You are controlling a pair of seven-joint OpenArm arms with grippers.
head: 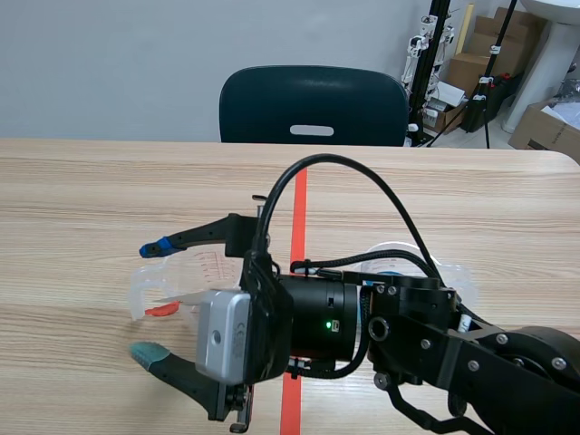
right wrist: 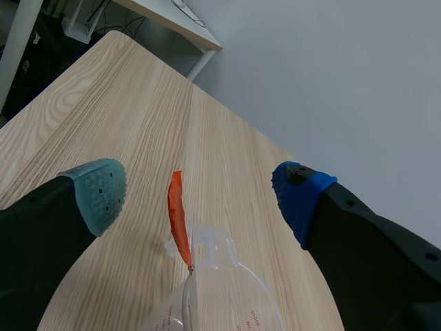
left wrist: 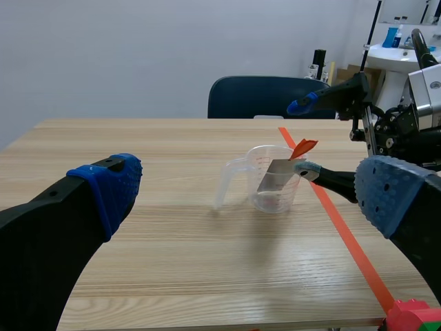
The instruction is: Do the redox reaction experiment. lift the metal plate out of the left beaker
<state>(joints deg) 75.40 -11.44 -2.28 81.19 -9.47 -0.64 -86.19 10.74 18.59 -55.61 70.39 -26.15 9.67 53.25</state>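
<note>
Right claw (head: 149,299) spread, straddling beaker (left wrist: 282,200) at 9 o'clock of the tape line (head: 298,195); plate (left wrist: 274,181) leans inside. You centre on its orange tab (right wrist: 178,217), pinch, lift straight up. Left claw (left wrist: 251,189) spread too.

The metal plate (left wrist: 275,181) leans in the beaker (head: 149,283), left of the frame's centre, between the right gripper's (head: 149,300) fingers

The scene view faces across the desk (head: 91,181) toward a chair (head: 313,104). The left wrist view sits low, looking sideways at the beaker (left wrist: 272,181) from some way off. The right wrist view looks down close above that same beaker.
</note>
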